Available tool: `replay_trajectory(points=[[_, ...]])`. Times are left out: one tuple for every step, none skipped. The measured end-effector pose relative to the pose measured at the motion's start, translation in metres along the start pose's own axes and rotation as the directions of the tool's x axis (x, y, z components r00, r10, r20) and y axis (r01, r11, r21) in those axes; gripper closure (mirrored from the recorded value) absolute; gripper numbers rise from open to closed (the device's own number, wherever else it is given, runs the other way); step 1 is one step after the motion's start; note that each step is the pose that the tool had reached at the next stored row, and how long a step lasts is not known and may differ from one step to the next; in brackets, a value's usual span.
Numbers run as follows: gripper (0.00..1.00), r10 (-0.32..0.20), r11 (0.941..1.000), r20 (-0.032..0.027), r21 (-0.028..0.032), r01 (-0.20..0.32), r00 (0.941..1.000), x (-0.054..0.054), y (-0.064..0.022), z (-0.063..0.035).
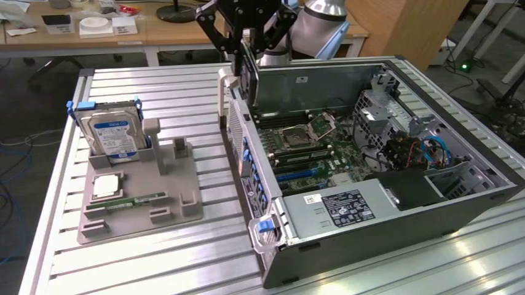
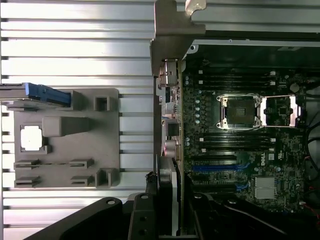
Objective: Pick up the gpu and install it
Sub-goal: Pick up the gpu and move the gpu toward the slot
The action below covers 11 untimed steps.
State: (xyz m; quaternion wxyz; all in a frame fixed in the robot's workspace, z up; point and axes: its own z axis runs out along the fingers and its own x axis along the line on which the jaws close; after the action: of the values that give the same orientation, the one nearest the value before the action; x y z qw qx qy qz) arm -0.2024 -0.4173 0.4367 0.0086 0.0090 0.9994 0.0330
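Overhead, gripper (image 1: 246, 52), jaws pinching the gpu (image 1: 250, 80), card upright, just above the open computer case (image 1: 394, 221)

Ribbed, shiny metal table (image 1: 164, 92), matt grey plastic holder (image 1: 176, 203), dark matt gpu (image 1: 250, 80), glossy-labelled metal hard drive (image 1: 115, 138).

Readable print: one brand mark

White "DELL" lettering stands on the motherboard (image 2: 235, 145), beneath the hand (image 2: 170, 200). The black label on the power supply (image 1: 345, 208), well away from the hand, and the blue label on the hard drive (image 1: 113, 136), off to its side, carry print too small to read.
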Motion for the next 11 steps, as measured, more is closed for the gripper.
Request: replay_trajectory(points=[[0.72,0.000,1.0000,0.0000,0.0000,0.000,1.0000,-0.001,0.0000,0.0000],[0.72,0.000,1.0000,-0.0001,0.0000,0.000,1.0000,-0.002,0.0001,0.0001],[0.72,0.000,1.0000,0.0000,0.0000,0.000,1.0000,-0.004,0.0001,0.0001],[0.72,0.000,1.0000,-0.0001,0.0000,0.000,1.0000,-0.005,0.0001,0.0002],[0.72,0.000,1.0000,0.0000,0.0000,0.000,1.0000,-0.007,0.0001,0.0002],[0.72,0.000,1.0000,0.0000,0.0000,0.000,1.0000,-0.008,0.0001,0.0003],[0.72,0.000,1.0000,0.0000,-0.0001,0.000,1.0000,-0.009,0.0002,0.0004],[0.72,0.000,1.0000,0.0000,0.0000,0.000,1.0000,-0.010,0.0002,0.0004],[0.72,0.000,1.0000,-0.0001,0.0000,0.000,1.0000,-0.012,0.0002,0.0004],[0.72,0.000,1.0000,0.0000,0.0000,0.000,1.0000,-0.013,0.0002,0.0005],[0.72,0.000,1.0000,-0.0001,0.0000,0.000,1.0000,-0.014,0.0002,0.0005]])
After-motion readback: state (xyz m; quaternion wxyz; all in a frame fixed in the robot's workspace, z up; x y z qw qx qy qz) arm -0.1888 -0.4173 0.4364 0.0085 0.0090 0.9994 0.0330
